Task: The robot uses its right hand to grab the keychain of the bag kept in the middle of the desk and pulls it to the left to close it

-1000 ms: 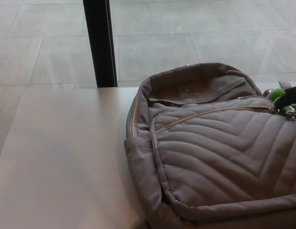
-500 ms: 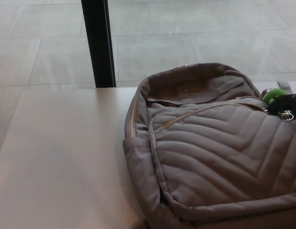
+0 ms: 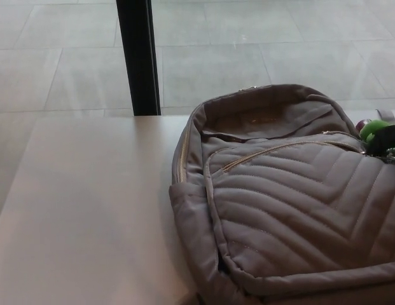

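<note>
We see a grey quilted fabric bag on the pale table, with a black post behind. We cannot tell the right robot hand's grip at the green keychain.

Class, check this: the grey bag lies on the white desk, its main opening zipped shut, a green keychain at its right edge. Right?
Yes. The head view shows the bag with its main opening zipped shut. The desk and the green keychain are as stated.

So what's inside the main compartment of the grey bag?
Only the outside of the bag shows; no contents are visible. The main opening is zipped shut, so whatever sits inside cannot be seen.
</note>
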{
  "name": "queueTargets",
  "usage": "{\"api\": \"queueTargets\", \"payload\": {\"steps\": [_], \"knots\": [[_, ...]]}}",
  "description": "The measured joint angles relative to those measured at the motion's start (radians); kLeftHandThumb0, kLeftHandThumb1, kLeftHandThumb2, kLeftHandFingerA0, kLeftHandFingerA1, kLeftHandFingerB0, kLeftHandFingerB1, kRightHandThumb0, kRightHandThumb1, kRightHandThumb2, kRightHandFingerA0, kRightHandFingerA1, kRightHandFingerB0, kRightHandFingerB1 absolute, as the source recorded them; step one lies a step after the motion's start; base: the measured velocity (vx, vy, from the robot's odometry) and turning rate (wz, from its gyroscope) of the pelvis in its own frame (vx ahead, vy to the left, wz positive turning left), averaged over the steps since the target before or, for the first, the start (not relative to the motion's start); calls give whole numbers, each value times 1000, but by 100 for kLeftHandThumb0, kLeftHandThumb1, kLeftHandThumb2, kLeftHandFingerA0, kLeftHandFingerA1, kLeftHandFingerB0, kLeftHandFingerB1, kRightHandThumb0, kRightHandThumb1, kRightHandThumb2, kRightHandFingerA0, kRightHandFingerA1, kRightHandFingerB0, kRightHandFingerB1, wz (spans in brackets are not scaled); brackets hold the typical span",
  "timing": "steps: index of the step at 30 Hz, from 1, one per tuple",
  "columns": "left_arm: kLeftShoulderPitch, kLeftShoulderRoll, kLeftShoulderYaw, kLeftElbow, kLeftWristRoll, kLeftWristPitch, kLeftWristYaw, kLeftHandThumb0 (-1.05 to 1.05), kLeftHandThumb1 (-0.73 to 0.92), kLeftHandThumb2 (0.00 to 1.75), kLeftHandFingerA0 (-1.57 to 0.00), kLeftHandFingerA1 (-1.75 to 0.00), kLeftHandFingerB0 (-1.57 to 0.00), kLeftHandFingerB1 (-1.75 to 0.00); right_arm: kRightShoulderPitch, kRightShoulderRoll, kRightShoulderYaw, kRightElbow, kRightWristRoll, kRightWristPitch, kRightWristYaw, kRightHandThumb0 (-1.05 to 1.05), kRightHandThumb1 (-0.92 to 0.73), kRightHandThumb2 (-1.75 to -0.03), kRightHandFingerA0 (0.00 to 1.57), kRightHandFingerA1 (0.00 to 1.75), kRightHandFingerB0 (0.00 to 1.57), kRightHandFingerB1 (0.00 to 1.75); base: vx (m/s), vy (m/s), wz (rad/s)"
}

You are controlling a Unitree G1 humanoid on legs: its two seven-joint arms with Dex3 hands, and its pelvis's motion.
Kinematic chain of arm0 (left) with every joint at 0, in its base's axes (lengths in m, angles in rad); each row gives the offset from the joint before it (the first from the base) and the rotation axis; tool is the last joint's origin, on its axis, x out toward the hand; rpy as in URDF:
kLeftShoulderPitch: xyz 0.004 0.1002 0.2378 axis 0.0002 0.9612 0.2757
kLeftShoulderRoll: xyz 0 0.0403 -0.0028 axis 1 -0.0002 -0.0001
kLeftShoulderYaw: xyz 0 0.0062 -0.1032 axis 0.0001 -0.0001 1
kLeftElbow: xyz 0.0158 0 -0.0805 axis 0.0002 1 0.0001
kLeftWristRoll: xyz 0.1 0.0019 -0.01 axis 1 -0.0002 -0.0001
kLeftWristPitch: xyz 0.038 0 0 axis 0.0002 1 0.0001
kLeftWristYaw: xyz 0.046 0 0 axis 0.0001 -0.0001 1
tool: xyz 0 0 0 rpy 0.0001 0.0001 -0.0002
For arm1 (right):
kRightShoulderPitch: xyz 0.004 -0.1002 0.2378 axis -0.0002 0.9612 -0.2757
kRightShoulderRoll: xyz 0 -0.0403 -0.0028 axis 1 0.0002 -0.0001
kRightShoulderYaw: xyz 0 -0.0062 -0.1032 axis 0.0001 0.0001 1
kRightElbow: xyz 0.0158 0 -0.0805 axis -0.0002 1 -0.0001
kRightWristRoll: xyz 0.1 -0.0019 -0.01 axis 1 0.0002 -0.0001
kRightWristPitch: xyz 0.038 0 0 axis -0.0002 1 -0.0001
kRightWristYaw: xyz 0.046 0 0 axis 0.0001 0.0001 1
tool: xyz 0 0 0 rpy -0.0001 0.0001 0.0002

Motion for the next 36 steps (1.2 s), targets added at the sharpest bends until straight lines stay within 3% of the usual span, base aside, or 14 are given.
{"api": "queueTargets", "payload": {"steps": [1,2,5,9,10,11,12,21,29,30,31,32,33,36], "knots": [[0,0,0,0,0,0,0,-76,89,67,-50,-66,-38,-45,1,1,0,4,-2,-4,-14,-26,-61,-59,87,171,86,81,0,0,0],[0,0,-1,0,0,0,0,-74,70,107,-47,-69,-33,-56,1,1,0,9,-4,-9,-30,-26,-61,-60,87,169,86,80,0,0,0],[-1,0,-3,0,1,0,0,-75,89,66,-49,-64,-37,-44,2,4,-1,26,-8,-23,-74,-19,-64,-77,92,161,85,91,0,0,0],[-1,0,-5,0,2,0,0,-77,90,67,-50,-62,-35,-43,9,23,-30,54,-4,-42,-124,-17,-61,-99,97,155,87,94,0,0,0],[-1,0,-7,0,2,0,0,-75,71,106,-46,-68,-30,-54,13,30,-44,64,-1,-48,-137,-16,-60,-103,98,156,87,105,0,0,0],[-1,0,-7,0,2,0,0,-75,71,106,-46,-68,-30,-54,14,32,-49,67,0,-49,-140,-16,-60,-103,98,156,87,105,0,0,0],[-1,0,-9,0,2,0,0,-74,89,67,-50,-64,-36,-44,22,47,-78,79,9,-58,-158,-15,-58,-105,98,159,88,113,0,0,0],[-1,-2,-20,0,4,0,4,-75,90,68,-51,-64,-36,-44,64,129,-269,110,60,-82,-244,-23,-57,-100,113,159,87,121,0,0,0],[-1,-4,-24,0,4,0,11,-78,89,66,-51,-66,-35,-45,66,200,-465,129,142,-83,-286,-20,-63,-93,93,163,83,124,0,0,0],[-1,-4,-24,0,4,0,12,-74,70,106,-48,-70,-31,-56,66,202,-474,129,147,-84,-289,-20,-60,-97,93,165,84,125,0,0,0],[-1,-4,-25,0,5,-1,13,-75,89,66,-49,-66,-34,-45,64,208,-504,130,167,-85,-298,-20,-60,-98,94,166,85,126,0,0,0],[0,-4,-25,0,5,-1,13,-76,90,66,-51,-66,-36,-45,63,210,-518,131,175,-86,-302,-20,-58,-101,95,166,85,126,0,0,0],[1,-4,-25,0,6,-4,14,-73,70,106,-48,-69,-32,-56,61,210,-533,131,187,-89,-308,-21,-59,-101,95,167,85,127,0,0,0],[2,-4,-25,-1,8,-10,19,-73,70,106,-47,-69,-33,-56,52,209,-543,136,210,-99,-319,-25,-52,-105,112,159,92,124,0,0,0]]}}
